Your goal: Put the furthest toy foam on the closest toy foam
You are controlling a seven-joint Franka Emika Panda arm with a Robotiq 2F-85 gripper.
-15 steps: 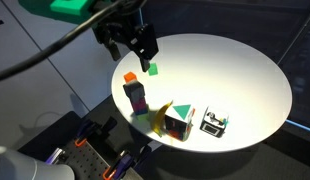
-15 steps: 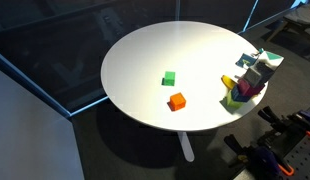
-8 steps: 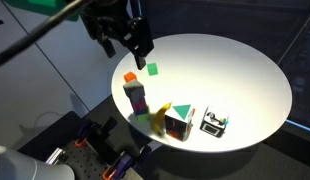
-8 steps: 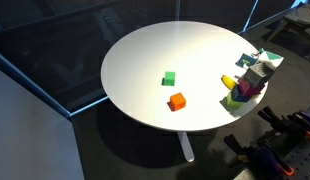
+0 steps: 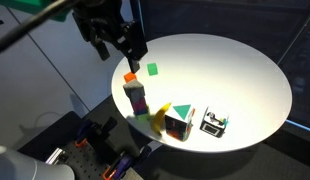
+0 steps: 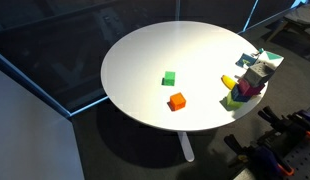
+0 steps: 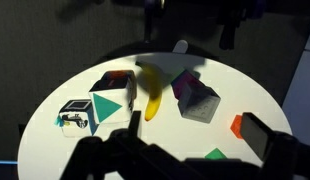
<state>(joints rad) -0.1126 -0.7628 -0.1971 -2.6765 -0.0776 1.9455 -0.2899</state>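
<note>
A green toy foam (image 5: pixel 153 69) and an orange toy foam (image 5: pixel 130 77) lie apart on the round white table (image 5: pixel 235 70). Both also show in an exterior view, green (image 6: pixel 169 78) and orange (image 6: pixel 176 101). In the wrist view the orange foam (image 7: pixel 236 125) and the green foam (image 7: pixel 217 155) lie low on the right. My gripper (image 5: pixel 133 57) hangs open and empty high above the table's edge. In the wrist view the gripper (image 7: pixel 195 128) has its jaws wide apart with nothing between them.
Near the table's edge stand a purple block (image 5: pixel 138 97), a yellow banana toy (image 7: pixel 152 90), a cube with a green triangle (image 5: pixel 177 120) and a small black-and-white object (image 5: pixel 214 123). Dark floor and clamps (image 5: pixel 90 140) lie beside the table.
My gripper has moved left and slightly up, from above the green foam to over the orange foam's side. Both foams have stayed in place.
</note>
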